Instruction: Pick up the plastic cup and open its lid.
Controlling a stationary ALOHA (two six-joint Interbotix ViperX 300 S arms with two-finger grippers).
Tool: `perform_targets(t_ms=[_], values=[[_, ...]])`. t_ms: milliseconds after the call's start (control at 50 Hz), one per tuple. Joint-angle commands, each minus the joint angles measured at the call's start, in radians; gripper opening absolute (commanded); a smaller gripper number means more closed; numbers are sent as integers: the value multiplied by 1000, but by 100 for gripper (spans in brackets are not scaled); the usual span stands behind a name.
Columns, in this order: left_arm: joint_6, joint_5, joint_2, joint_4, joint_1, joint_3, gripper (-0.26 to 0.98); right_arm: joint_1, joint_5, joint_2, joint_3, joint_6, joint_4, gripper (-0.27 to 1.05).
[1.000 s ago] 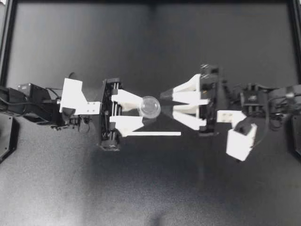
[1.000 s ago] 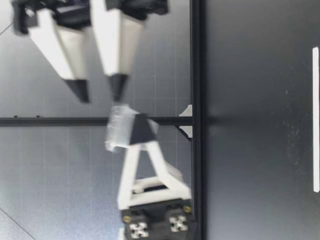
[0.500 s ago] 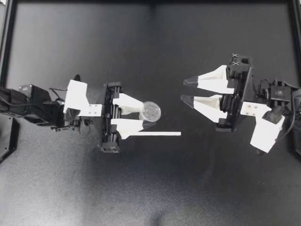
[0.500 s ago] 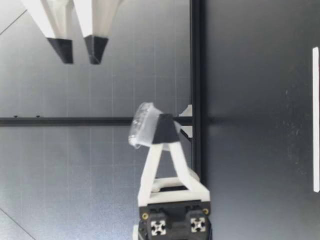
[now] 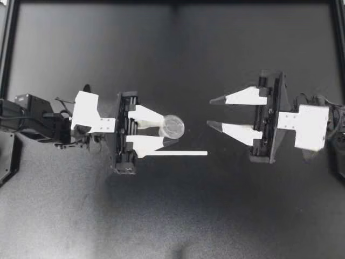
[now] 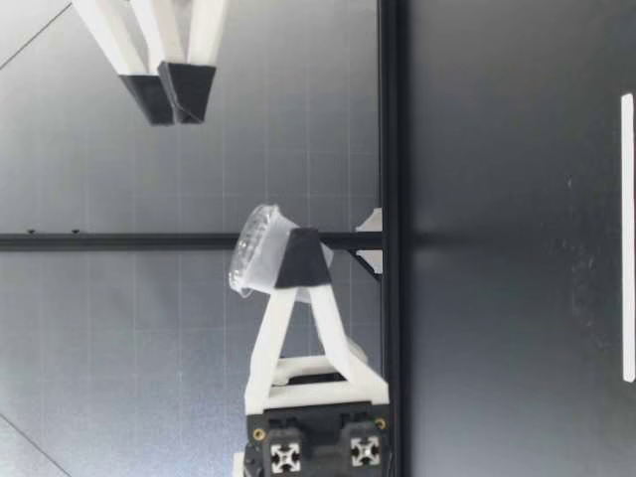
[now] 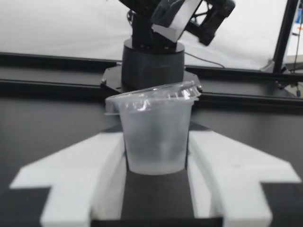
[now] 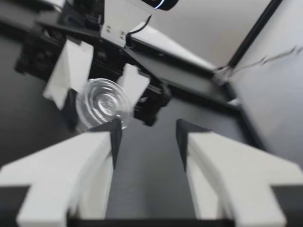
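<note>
Top view: my left tool [image 5: 165,132] grips the plastic cup [image 5: 173,125], facing my right tool [image 5: 210,112], which stands spread open.

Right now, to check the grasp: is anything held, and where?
My left gripper holds the cup by its sides, below the rim; my right gripper is empty.

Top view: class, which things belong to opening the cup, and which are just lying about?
Job: plastic cup; lid; left gripper, holding the cup; right gripper, open opposite.
Lying about: white strip beside the left gripper.
</note>
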Motion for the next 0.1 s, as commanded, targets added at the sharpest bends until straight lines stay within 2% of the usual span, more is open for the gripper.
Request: perform_targets(t_ms=[0,80], values=[[6,-5,-29,2,2,-11,16,5,0,0,-17,104,-3,52],[11,-5,-31,2,2,-11,16,5,2,15,-20,201,-3,52]])
